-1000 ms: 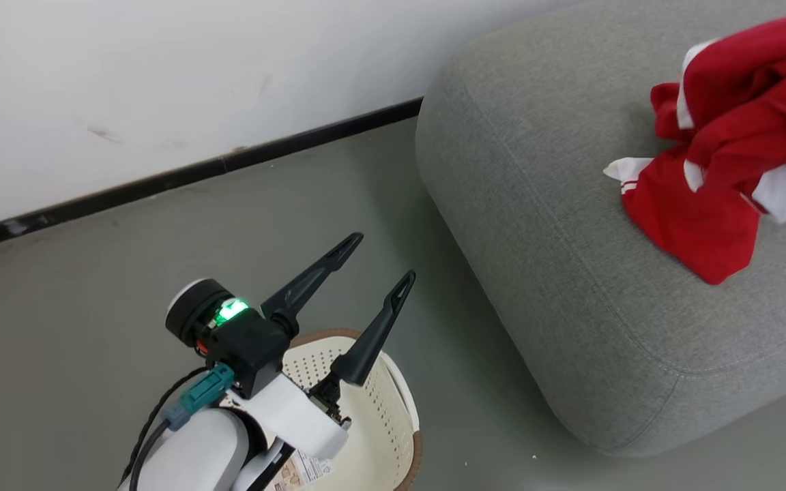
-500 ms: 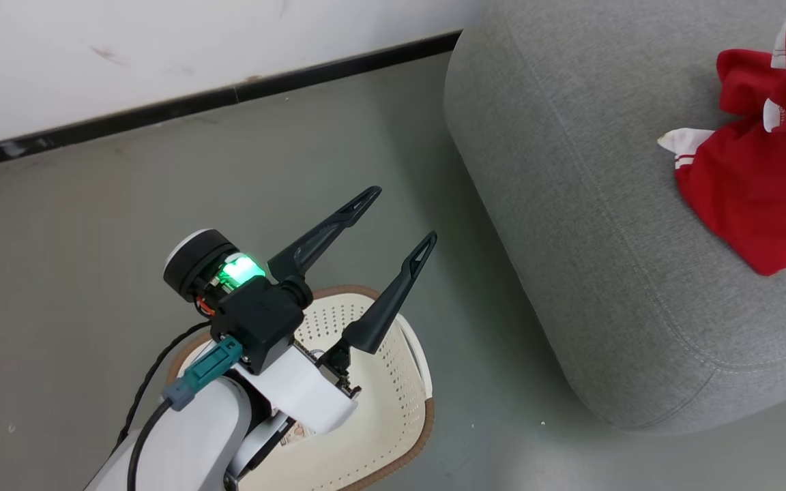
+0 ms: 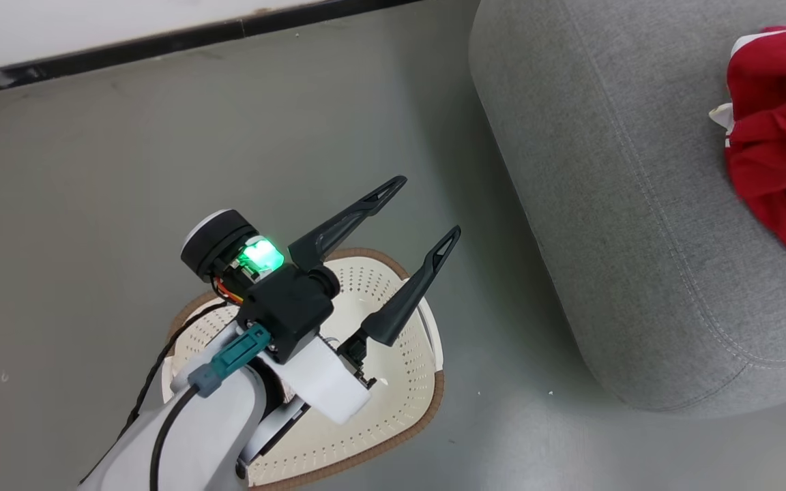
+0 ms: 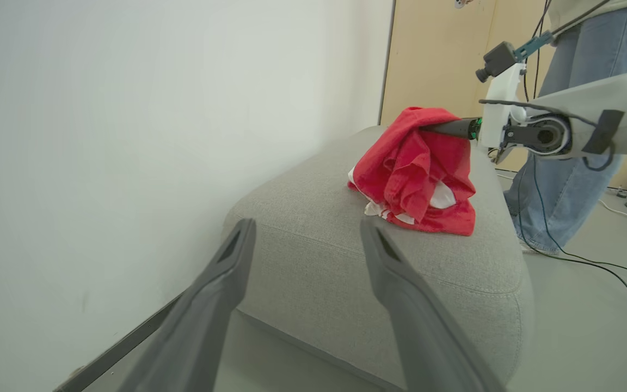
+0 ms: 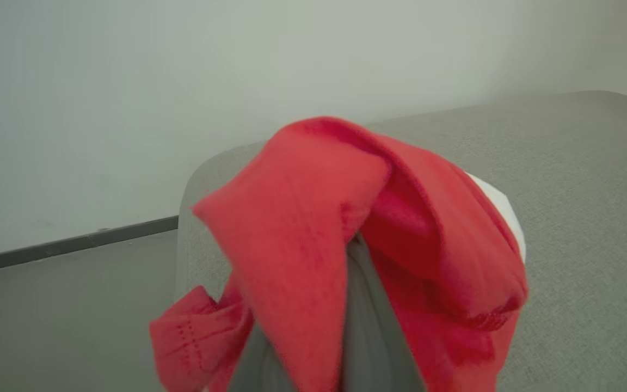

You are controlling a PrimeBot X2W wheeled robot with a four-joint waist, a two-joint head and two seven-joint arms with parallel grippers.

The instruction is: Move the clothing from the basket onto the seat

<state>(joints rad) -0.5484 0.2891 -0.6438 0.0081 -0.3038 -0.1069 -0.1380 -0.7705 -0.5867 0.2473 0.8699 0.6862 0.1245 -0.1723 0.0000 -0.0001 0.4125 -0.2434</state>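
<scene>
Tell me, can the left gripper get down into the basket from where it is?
Probably yes. The left gripper hangs open over the basket, fingers pointing toward the seat, and nothing lies between gripper and basket. Its own arm hides part of the basket's inside.

Soft, even indoor light. A faint shadow lies on the floor (image 3: pixel 93 204) beside the seat (image 3: pixel 604 170). The clothing (image 5: pixel 302 228), close to the right wrist lens, is blurred.

Markings inventory: no text, label, brand, number or sign is legible. This covers the cream-white perforated plastic basket (image 3: pixel 403 399), the large grey woven-fabric upholstered seat (image 3: pixel 611 204) beside it and the bright red fabric clothing (image 3: pixel 775 157) with white trim.
</scene>
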